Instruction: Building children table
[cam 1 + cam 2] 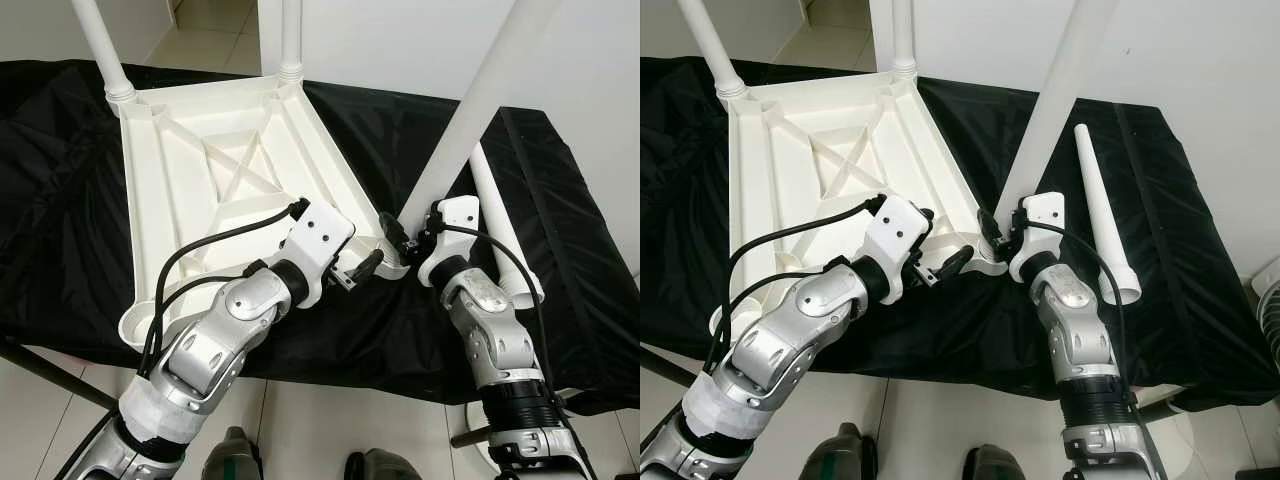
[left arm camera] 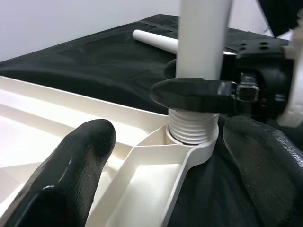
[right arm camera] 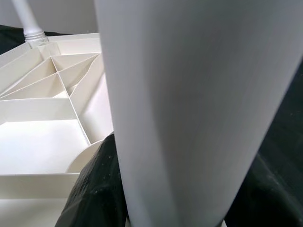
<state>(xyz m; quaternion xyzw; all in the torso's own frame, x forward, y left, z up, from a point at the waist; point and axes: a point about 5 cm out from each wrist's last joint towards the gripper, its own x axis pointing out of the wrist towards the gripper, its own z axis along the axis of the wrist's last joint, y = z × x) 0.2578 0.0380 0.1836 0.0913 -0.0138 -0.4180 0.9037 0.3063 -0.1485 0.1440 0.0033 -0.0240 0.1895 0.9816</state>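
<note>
My right gripper (image 1: 408, 240) clamps the leg (image 1: 470, 120); I should keep it upright while threading (threads show). My left gripper (image 1: 365, 268), open, hovers over the tabletop (image 1: 215, 170).

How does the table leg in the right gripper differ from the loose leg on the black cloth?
The held leg stands tilted, threaded end at the tabletop's corner socket; the loose leg lies flat. The right gripper clamps the held leg; nothing touches the loose leg. Both are white, tapered plastic.

White tabletop (image 1: 215, 170), white legs (image 1: 480, 110), black cloth (image 1: 60, 200).
</note>
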